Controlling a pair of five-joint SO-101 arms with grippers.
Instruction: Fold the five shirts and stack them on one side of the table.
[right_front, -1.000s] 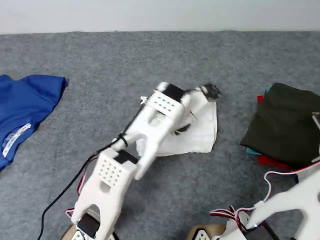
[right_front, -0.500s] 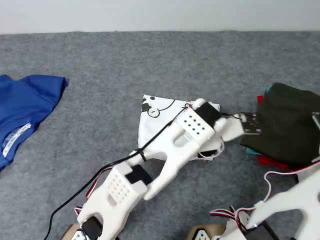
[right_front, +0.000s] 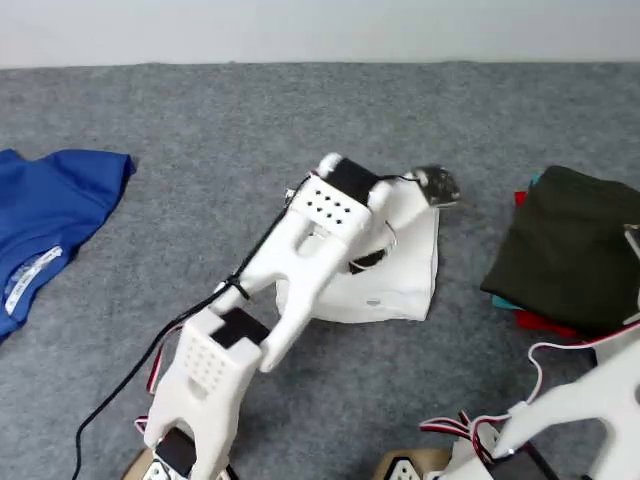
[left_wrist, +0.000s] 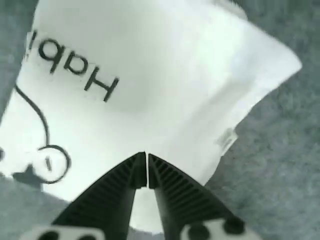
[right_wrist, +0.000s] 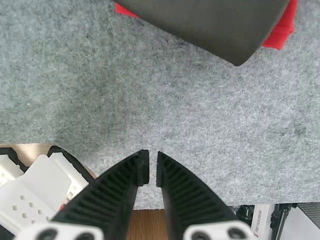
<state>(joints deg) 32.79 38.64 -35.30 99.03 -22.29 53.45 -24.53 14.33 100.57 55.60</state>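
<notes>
L gripper (left_wrist: 146, 162) closed, over 1 white shirt (left_wrist: 150, 75) | R gripper (right_wrist: 149, 167) closed | 1 blue shirt (right_front: 50, 220) | 3-shirt stack (right_front: 565, 245)

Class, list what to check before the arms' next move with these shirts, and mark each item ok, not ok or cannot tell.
1. White shirt folded: ok.
2. White shirt on stack: not ok, it lies apart on the mat.
3. Left gripper holding white shirt: cannot tell; it is shut above the shirt.
4. Right gripper clear of stack: ok, shut over mat.
5. Blue shirt folded: not ok, spread out.
</notes>
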